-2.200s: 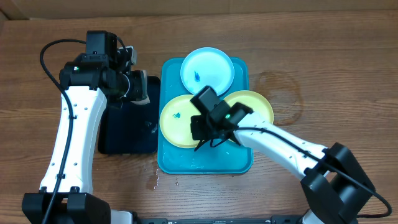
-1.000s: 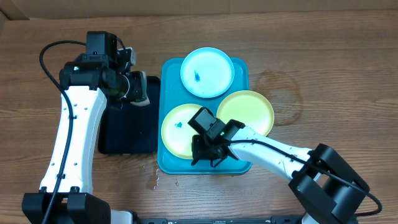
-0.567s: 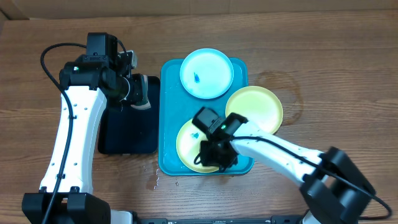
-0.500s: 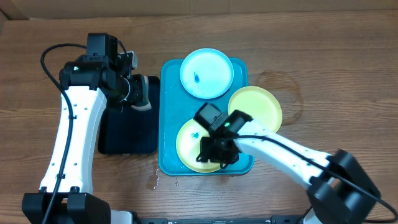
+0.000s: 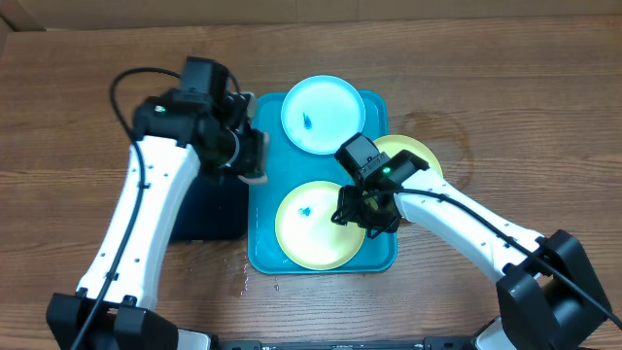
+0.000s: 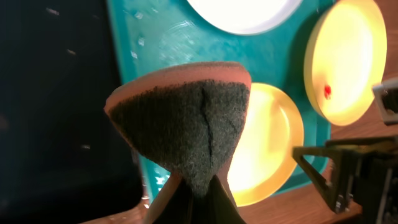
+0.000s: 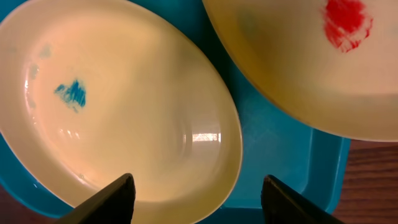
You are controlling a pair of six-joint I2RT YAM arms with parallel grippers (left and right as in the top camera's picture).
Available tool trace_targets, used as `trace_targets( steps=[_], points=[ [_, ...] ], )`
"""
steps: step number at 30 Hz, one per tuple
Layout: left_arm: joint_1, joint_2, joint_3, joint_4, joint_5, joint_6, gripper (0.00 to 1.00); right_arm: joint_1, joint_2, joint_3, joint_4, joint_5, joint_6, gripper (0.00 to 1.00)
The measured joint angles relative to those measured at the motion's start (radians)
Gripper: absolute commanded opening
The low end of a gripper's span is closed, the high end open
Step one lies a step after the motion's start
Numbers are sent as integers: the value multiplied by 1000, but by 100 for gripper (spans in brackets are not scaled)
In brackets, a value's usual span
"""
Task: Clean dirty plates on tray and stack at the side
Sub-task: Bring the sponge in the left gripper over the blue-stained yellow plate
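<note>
since half a second ago the left jaws, clamped on a sponge (image 6: pixel 186 118), have swung over the left edge of the tray (image 5: pixel 260 245), and the right jaws have pulled off the near green plate (image 5: pixel 316 226) lying on it and hang open at its right rim. unheld, that plate may skid under scrubbing, and the second green plate (image 5: pixel 420 154), seemingly overhanging onto the worktop (image 5: pixel 525 117), could be knocked off. only the wrist views show its red smear (image 7: pixel 347 22).

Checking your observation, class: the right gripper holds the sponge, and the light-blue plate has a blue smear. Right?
No: the left gripper holds the sponge, as the left wrist view shows; the right gripper is open and empty. The light-blue plate does have a blue smear.
</note>
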Motion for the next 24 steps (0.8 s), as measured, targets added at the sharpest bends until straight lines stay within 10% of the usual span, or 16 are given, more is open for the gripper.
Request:
trace_targets(
  steps=[16, 24],
  points=[
    [-108, 6, -267, 231, 67, -53, 4, 1, 0, -190, 241, -14, 25, 22],
    [-141, 6, -344, 307, 72, -59, 4, 1, 0, -191, 259, -16, 56, 20]
  ],
)
